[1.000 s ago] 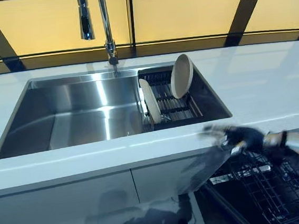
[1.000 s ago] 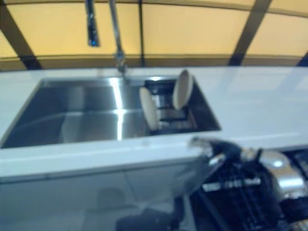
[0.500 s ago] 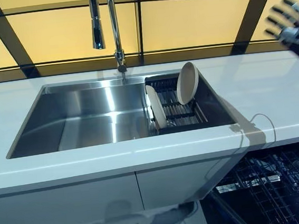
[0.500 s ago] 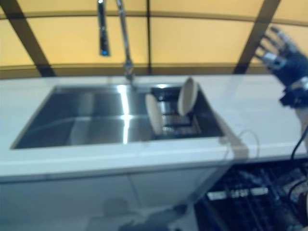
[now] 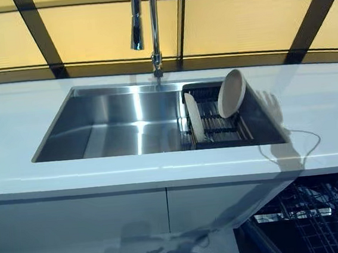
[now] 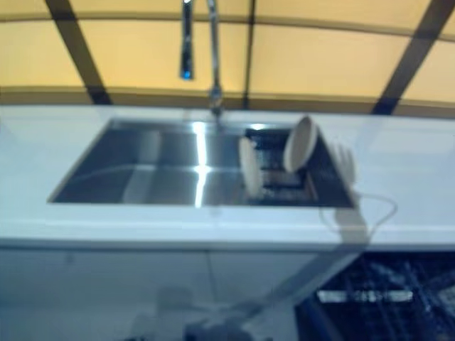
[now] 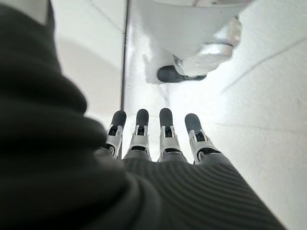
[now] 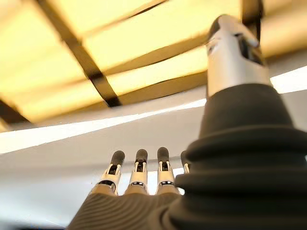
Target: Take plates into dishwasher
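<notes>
Right hand (image 8: 144, 179) open in its wrist view, fingers straight in a row, thumb raised apart, nothing held or touched; aimed up toward the yellow wall panels (image 8: 144, 48) with their dark strips. Left hand (image 7: 153, 143) likewise open, fingers straight and side by side, empty, pointed down at a pale floor (image 7: 268, 105). Right hand not visible in the head views; left hand just showing at the bottom edge of the left one.

Two pale plates on edge in a dark rack (image 5: 216, 122) at the right end of the steel sink (image 5: 115, 123), centre of the frame: the front plate (image 5: 195, 126) leaning at the rack's left side, the rear plate (image 5: 231, 93) tilted against the sink's right wall, higher up. Apart from each other, possibly by only a few rack slots — hard to judge. Tap (image 5: 147, 27) at upper centre, behind the sink. White counter (image 5: 54, 179) all around. Open dishwasher rack (image 5: 315, 214) at lower right, below the counter edge, dark wire.
</notes>
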